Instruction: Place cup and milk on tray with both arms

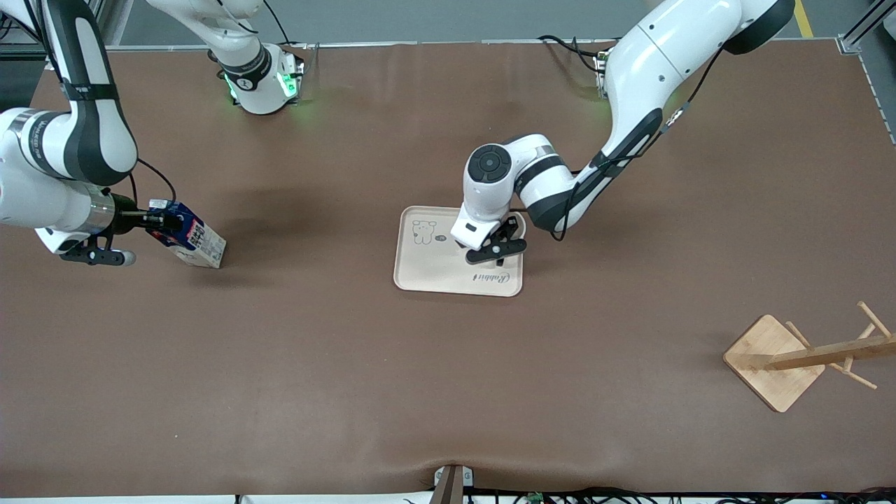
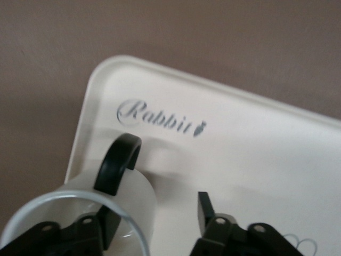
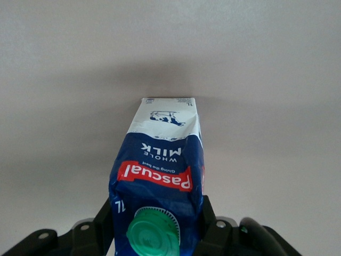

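The cream tray (image 1: pixel 434 269) lies mid-table. The white cup (image 2: pixel 136 194) with its black handle (image 2: pixel 117 162) stands on the tray (image 2: pixel 256 154) beside the "Rabbit" script; in the front view the left hand hides it. My left gripper (image 1: pixel 493 248) is open over the cup (image 2: pixel 154 218), one finger inside the cup and the other outside its wall. My right gripper (image 1: pixel 164 222) is shut on the top of the dark blue milk carton (image 1: pixel 196 241) toward the right arm's end of the table. The carton (image 3: pixel 160 160) is tilted, green cap (image 3: pixel 154 232) between the fingers, its base low over the table.
A wooden rack with pegs on a square base (image 1: pixel 777 360) lies toward the left arm's end of the table, nearer the front camera than the tray. The brown tabletop (image 1: pixel 448 392) stretches between the carton and the tray.
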Controlling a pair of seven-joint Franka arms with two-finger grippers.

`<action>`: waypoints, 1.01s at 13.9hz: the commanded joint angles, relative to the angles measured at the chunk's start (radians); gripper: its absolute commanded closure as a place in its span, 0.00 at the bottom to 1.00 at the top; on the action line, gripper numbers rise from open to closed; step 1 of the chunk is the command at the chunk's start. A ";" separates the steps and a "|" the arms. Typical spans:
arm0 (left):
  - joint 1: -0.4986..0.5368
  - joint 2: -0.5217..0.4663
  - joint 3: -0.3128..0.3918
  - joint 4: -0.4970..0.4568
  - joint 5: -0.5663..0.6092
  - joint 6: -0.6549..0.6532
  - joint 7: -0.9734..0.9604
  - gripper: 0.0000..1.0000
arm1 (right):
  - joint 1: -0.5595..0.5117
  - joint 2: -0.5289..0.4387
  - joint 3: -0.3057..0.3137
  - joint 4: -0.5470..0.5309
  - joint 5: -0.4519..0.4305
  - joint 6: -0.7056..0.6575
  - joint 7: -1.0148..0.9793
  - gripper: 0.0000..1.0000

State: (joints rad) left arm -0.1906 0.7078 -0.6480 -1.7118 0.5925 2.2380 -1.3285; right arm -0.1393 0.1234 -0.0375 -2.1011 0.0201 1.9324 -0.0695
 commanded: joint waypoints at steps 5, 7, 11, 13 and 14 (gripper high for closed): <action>0.049 -0.109 -0.001 0.306 -0.039 -0.431 0.138 0.00 | 0.110 -0.024 0.013 0.199 0.105 -0.353 0.172 0.85; 0.121 -0.178 -0.002 0.316 -0.114 -0.463 0.237 0.00 | 0.196 -0.022 0.013 0.252 0.142 -0.435 0.258 0.84; 0.236 -0.316 -0.001 0.314 -0.192 -0.615 0.495 0.00 | 0.363 -0.008 0.013 0.311 0.248 -0.454 0.384 0.80; 0.307 -0.369 -0.002 0.314 -0.195 -0.664 0.641 0.00 | 0.447 0.037 0.011 0.380 0.305 -0.443 0.436 0.80; 0.336 -0.390 -0.002 0.314 -0.204 -0.682 0.691 0.00 | 0.470 0.080 0.011 0.436 0.348 -0.441 0.480 0.80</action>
State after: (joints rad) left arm 0.0930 0.3762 -0.6483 -1.3787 0.4195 1.5921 -0.7379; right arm 0.2828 0.1210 -0.0142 -1.7803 0.3035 1.5067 0.3445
